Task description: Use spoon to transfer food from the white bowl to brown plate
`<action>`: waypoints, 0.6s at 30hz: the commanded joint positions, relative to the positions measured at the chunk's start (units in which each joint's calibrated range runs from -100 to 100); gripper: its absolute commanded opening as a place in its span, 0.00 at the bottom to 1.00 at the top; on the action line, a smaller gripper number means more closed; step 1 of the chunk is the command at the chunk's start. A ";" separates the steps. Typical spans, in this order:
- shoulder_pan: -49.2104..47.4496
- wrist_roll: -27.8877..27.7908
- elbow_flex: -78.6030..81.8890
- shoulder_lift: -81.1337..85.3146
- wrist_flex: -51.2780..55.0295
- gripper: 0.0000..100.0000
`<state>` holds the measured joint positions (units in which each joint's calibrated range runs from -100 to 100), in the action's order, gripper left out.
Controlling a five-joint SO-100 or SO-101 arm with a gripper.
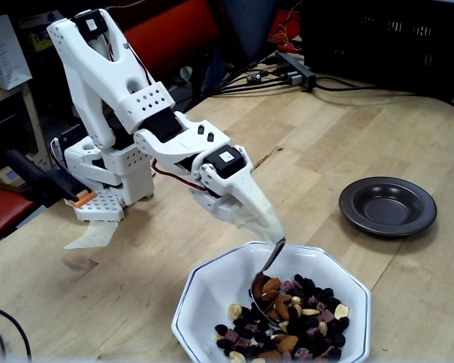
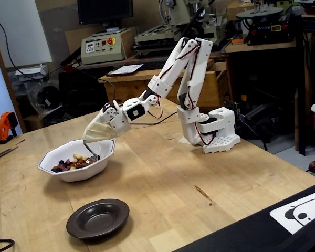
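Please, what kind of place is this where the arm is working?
Probably a workshop or maker lab. The wooden workbench holds the arm; behind it stand a control box with a red emergency button and a machine tool. An orange clamp lies at the bench's edge.

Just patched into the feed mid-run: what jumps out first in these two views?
The white arm's claw, wrapped in cream tape, leans down over the white bowl with the spoon dipped into the food, a few nuts already on it. The brown plate sits empty and apart from the bowl, to the right in one fixed view and nearer the camera in the other.
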<state>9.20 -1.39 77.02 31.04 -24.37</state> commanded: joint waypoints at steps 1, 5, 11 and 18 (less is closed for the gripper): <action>0.65 0.10 -4.10 4.00 0.18 0.04; 0.65 0.10 -4.10 5.29 0.18 0.04; 0.58 0.10 -4.10 5.37 -0.85 0.04; 0.58 2.30 -4.10 4.69 -9.70 0.04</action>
<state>9.20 -0.42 77.02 33.53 -29.02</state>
